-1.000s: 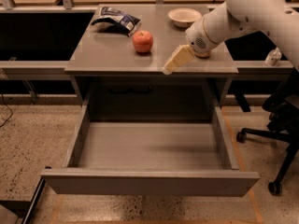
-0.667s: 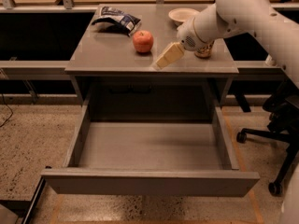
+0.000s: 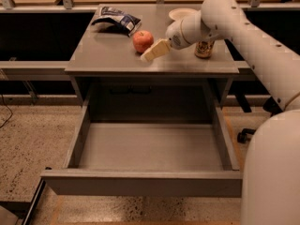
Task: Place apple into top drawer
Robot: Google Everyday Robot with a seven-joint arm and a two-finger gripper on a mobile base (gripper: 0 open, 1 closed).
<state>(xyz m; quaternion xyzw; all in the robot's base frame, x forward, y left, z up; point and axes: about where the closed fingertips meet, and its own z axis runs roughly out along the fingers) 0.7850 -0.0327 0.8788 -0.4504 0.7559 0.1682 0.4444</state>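
Now, over the grey table (image 3: 108, 62): gripper (image 3: 151, 54) low above the tabletop, just right of the apple (image 3: 143, 41), tip angled toward it, close beside, contact unclear. Open or closed, cannot tell from here. Apple sitting on the tabletop, just in front of a crumpled chip bag (image 3: 116, 18). White bowl (image 3: 180, 14) and gold can (image 3: 204, 49) partly behind the arm. Top drawer (image 3: 140, 182) pulled wide open below the tabletop.

The top drawer (image 3: 140, 183) and table (image 3: 105, 60) are seen as matt grey metal. The apple (image 3: 143, 41) is glossy-skinned. The gripper (image 3: 151, 54), just beside it, is cased in smooth cream plastic.
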